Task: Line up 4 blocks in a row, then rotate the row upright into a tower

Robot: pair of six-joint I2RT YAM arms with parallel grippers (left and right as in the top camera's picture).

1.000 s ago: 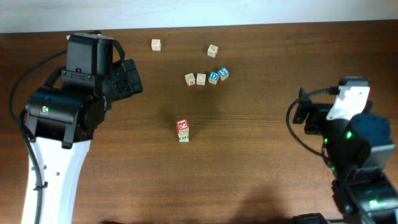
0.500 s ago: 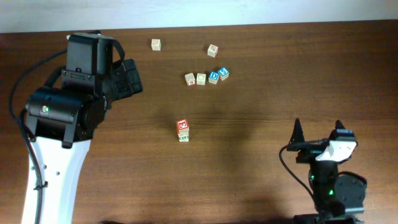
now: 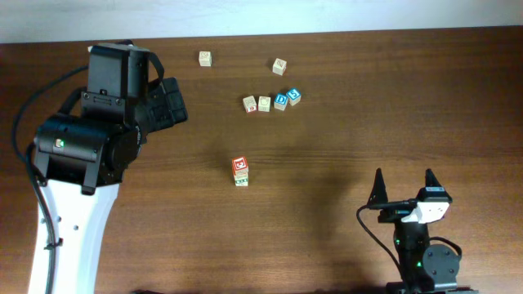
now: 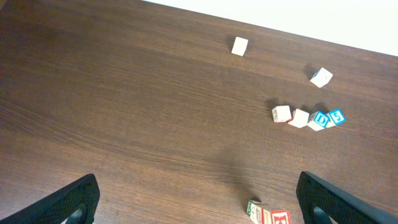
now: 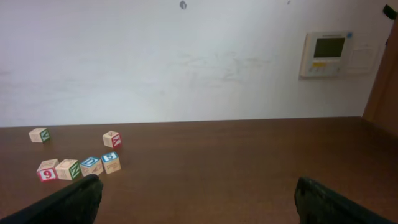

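Note:
A red-faced block touches a green-and-white block mid-table; both sit at the bottom edge of the left wrist view, the red one and the green one. Two pale blocks lie side by side further back. Single pale blocks sit at the far edge. My left gripper hangs open, high on the left. Near the front right edge my right gripper is open, facing the wall, with nothing between its fingers.
Two blue-faced cubes continue the pale row to the right, also seen in the right wrist view. The white wall runs along the table's far edge. A wall thermostat shows behind.
The right arm has drawn back toward the front edge of the table and dropped lower, its gripper still open. The left arm and all blocks have stayed put.

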